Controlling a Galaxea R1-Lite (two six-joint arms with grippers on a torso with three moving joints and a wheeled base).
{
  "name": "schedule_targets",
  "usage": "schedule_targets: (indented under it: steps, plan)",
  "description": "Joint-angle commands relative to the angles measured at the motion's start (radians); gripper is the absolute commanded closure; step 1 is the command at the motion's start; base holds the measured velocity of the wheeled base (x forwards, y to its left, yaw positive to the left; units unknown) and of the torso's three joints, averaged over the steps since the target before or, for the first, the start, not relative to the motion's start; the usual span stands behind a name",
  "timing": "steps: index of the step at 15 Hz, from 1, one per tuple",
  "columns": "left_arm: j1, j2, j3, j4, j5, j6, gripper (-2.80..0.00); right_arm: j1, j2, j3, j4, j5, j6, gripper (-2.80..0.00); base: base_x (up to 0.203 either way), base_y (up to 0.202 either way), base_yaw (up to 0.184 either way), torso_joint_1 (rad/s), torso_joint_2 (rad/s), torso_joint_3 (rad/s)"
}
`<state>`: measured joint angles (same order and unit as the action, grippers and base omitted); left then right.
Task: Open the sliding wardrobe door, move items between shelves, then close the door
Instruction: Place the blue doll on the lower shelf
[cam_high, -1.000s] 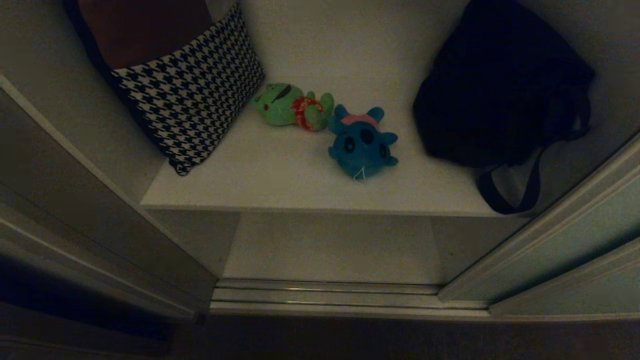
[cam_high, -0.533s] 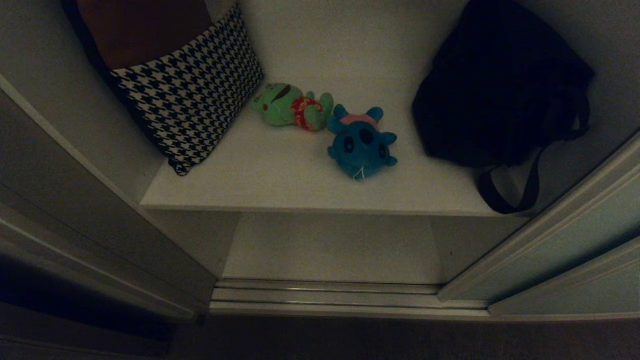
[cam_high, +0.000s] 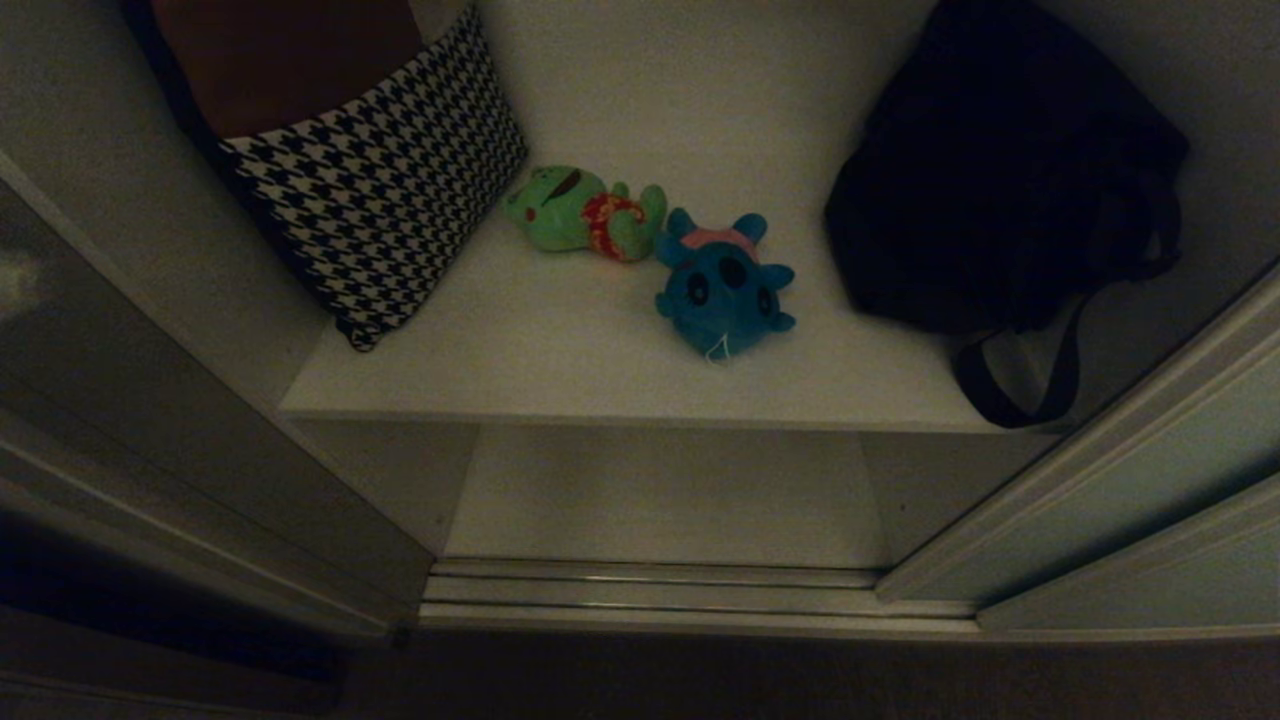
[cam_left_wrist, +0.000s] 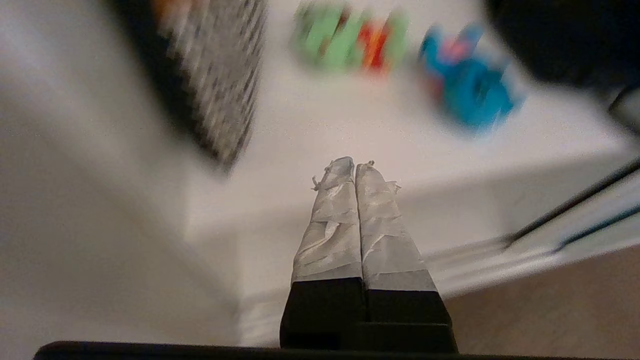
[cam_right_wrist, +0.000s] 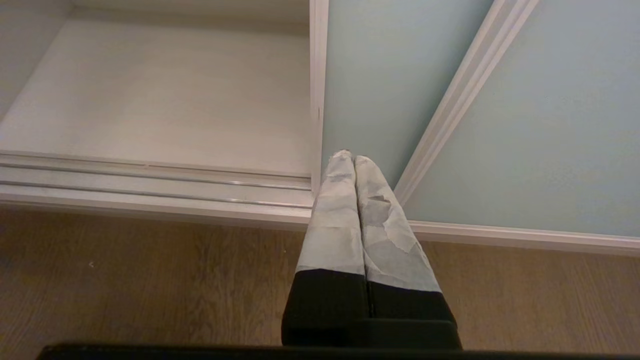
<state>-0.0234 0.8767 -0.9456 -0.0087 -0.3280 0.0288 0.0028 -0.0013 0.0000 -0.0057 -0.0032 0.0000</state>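
Observation:
The sliding wardrobe door (cam_high: 1130, 480) stands pushed aside to the right, its pale grey-green panel (cam_right_wrist: 390, 75) also filling the upper right of the right wrist view. Two plush items lie on the upper shelf (cam_high: 560, 370): a green toy in red flowered shorts (cam_high: 585, 212) and a teal-blue toy with a pink tuft (cam_high: 725, 285), touching each other. The lower shelf (cam_high: 660, 495) sits beneath. My left gripper (cam_left_wrist: 355, 167) is shut and empty, hovering before the upper shelf's front edge, the green toy (cam_left_wrist: 350, 42) and blue toy (cam_left_wrist: 465, 85) beyond it. My right gripper (cam_right_wrist: 350, 157) is shut and empty, low by the door's edge.
A black-and-white houndstooth cushion (cam_high: 380, 190) leans at the shelf's left. A big black strapped bag (cam_high: 1000, 180) fills its right, one strap hanging over the front edge. Metal floor tracks (cam_high: 650, 590) run below the opening. Brown wooden floor (cam_right_wrist: 150, 280) lies in front.
In the head view the toys, cushion, bag and door keep their places. A faint pale glint has appeared on the panel at the far left.

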Motion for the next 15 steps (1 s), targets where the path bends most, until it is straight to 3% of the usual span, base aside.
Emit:
schedule_targets:
  steps: [1,3,5,7,13,15]
  plan:
    - [-0.053,0.273,-0.169,-0.003,-0.007,-0.018,0.0,0.0,0.0,0.0,0.0,0.0,0.0,0.0,0.0,0.0,0.0,0.0,0.0,0.0]
    - [-0.18,0.416,-0.308,-0.009,0.031,-0.046,0.0,0.0,0.0,0.0,0.0,0.0,0.0,0.0,0.0,0.0,0.0,0.0,0.0,0.0]
    - [-0.336,0.541,-0.375,-0.028,0.147,-0.067,0.0,0.0,0.0,0.0,0.0,0.0,0.0,0.0,0.0,0.0,0.0,0.0,0.0,0.0]
    - [-0.425,0.644,-0.396,-0.078,0.236,-0.13,0.0,0.0,0.0,0.0,0.0,0.0,0.0,0.0,0.0,0.0,0.0,0.0,0.0,0.0]
    - [-0.508,0.922,-0.441,-0.25,0.477,-0.37,0.0,0.0,0.0,0.0,0.0,0.0,0.0,0.0,0.0,0.0,0.0,0.0,0.0,0.0]
    - [-0.533,0.964,-0.476,-0.262,0.506,-0.441,0.0,0.0,0.0,0.0,0.0,0.0,0.0,0.0,0.0,0.0,0.0,0.0,0.0,0.0]
